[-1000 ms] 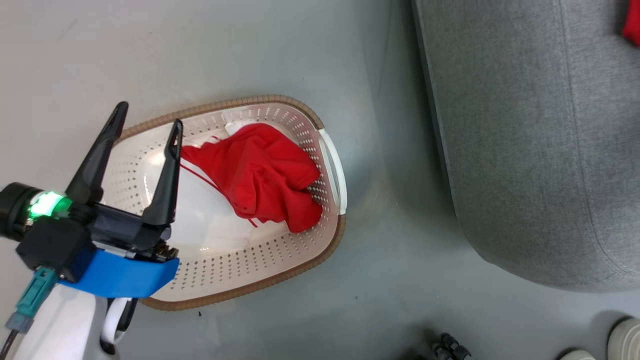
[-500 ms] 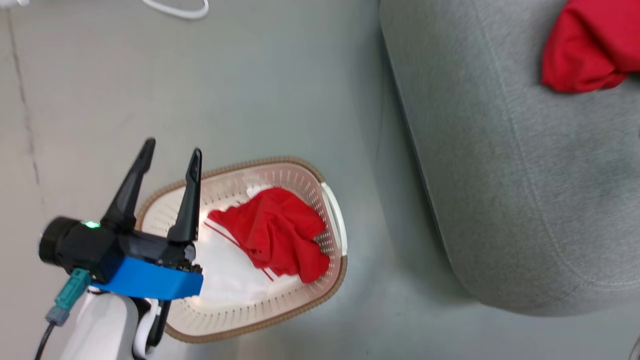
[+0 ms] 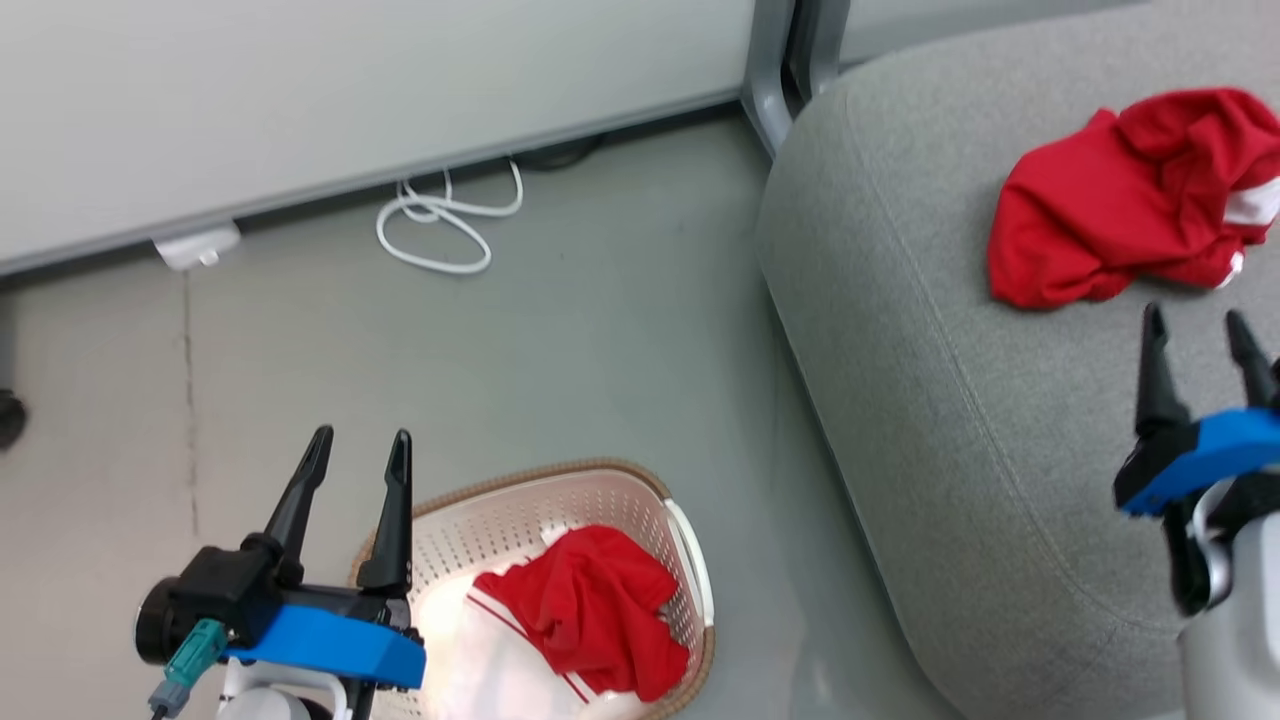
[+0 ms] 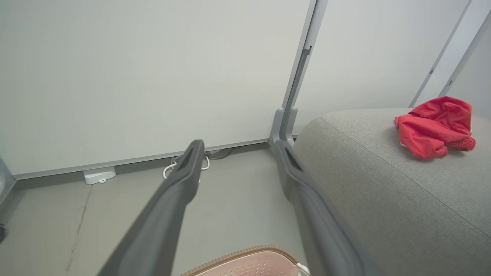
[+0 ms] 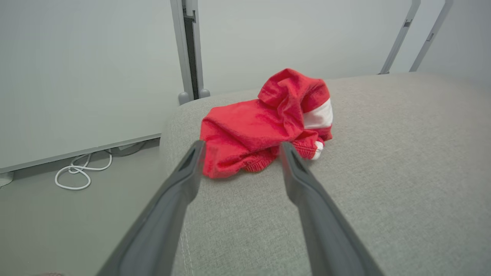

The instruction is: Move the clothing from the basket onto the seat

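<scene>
Head view: right gripper [image 3: 1196, 315] spread wide, empty, over light grey upholstered seat cushion [image 3: 950, 400], near crumpled red-and-white garment [image 3: 1110, 215] lying on it. Left gripper [image 3: 362, 435] wide, empty. Cream perforated plastic basket [image 3: 520, 480] beside seat cushion holds second red garment [image 3: 590, 620].

Seat [image 3: 950, 420] is showing matt grey woven upholstery, slightly coarse. Red garment on the seat [image 3: 1110, 200] and red garment in the basket [image 3: 595, 620] are reading as soft matt cloth. Basket [image 3: 500, 520] is looking like glossy cream perforated plastic with a brown woven-look rim. Floor [image 3: 600, 350] is showing smooth with a faint sheen. Left gripper [image 3: 362, 435] and right gripper [image 3: 1197, 314] are showing matt dark plastic fingers [image 3: 392, 520].
</scene>
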Tool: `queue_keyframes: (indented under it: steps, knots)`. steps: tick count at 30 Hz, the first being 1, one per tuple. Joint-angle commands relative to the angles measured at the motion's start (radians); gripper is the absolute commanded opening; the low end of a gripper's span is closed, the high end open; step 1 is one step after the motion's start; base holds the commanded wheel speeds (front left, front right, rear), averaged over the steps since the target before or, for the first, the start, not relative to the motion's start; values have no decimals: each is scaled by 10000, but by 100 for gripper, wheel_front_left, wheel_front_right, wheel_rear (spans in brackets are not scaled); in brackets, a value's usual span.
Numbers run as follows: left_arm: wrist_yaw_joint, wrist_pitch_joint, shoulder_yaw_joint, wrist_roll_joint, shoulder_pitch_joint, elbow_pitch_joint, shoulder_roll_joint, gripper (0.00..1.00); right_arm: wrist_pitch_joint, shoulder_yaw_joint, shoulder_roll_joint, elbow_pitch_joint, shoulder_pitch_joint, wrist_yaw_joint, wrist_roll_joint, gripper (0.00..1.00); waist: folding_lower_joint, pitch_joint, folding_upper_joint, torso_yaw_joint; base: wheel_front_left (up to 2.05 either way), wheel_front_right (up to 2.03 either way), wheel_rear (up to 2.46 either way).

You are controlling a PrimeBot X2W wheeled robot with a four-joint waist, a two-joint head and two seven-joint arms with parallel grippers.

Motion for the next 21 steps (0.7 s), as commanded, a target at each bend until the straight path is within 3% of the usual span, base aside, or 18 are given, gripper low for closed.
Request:
queue_keyframes:
  steps: [1, 14, 21]
  knots:
    - [-11, -33, 52, -6, 57, 39, -36, 100, -34, 49, 108, -181, 316, 1, 26, 100, 4, -462, -1, 137, 0, 0, 0]
    - [-16, -31, 662, -217, 663, 839, -405, 100, -204, 1394, 872, -3935, 3540, 1, 215, 100, 4, -1460, -1, 697, 0, 0, 0]
    - [-17, -31, 1009, -166, 832, 990, -526, 100, 75, 2260, 908, -4668, 4425, 1, 943, 100, 4, -1606, -1, 1114, 0, 0, 0]
